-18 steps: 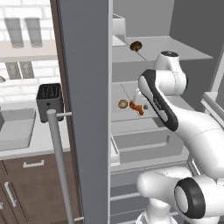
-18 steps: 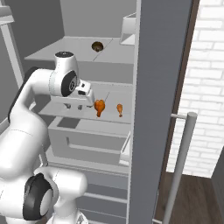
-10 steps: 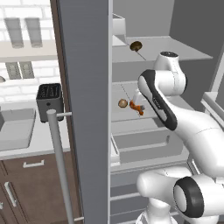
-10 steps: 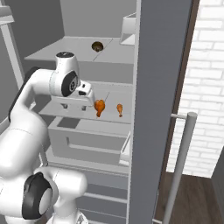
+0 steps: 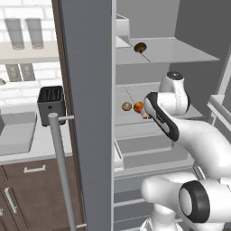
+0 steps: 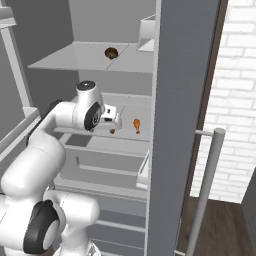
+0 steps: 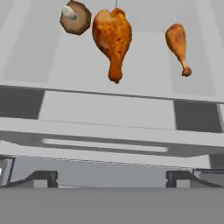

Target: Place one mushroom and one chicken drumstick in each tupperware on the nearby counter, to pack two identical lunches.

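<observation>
In the left base view, a mushroom (image 5: 127, 106) and a drumstick (image 5: 139, 107) lie side by side on the middle fridge shelf (image 5: 131, 97), with another mushroom (image 5: 140, 47) on the shelf above. In the right base view, the gripper (image 6: 118, 118) reaches toward the same drumstick (image 6: 136, 124) on that middle shelf. In the hand view, 2 golden-brown drumsticks (image 7: 112, 37) (image 7: 177, 42) and a brown mushroom (image 7: 75, 17) lie ahead of wide-open, empty jaws; the drumsticks look firm and probably greasy, best pinched across the thick meaty end.
</observation>
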Controlling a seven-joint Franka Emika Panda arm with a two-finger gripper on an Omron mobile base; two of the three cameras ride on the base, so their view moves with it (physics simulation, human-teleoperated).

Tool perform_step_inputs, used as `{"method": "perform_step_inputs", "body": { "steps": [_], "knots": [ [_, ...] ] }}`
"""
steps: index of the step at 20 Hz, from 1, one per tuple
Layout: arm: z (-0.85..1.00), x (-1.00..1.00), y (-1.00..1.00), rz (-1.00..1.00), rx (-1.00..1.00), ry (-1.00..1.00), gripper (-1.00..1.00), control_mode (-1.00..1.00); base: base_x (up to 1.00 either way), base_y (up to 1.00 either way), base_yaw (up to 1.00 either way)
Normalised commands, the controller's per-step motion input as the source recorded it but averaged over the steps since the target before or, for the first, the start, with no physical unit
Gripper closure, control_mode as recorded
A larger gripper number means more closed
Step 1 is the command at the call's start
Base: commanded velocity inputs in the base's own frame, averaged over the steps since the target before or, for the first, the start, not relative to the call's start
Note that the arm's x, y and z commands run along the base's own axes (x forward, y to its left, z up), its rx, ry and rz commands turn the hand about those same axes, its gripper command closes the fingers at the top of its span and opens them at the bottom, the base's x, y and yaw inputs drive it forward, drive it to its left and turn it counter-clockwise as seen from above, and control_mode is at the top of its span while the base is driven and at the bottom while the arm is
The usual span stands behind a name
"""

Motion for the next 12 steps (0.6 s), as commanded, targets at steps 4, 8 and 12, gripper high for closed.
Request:
{"method": "perform_step_inputs", "body": {
  "steps": [4,8,12],
  "knots": [
    [-0.08,0.44,0.0,0.0,-0.07,-0.5,-1.0,-1.0,0.0,0.0,0.0],
    [0.04,0.45,0.0,0.0,0.0,-0.15,-1.0,-1.0,0.0,0.0,0.0],
    [0.02,0.41,0.0,0.02,0.07,0.01,-1.0,-1.0,0.0,0.0,0.0]
  ]
}}
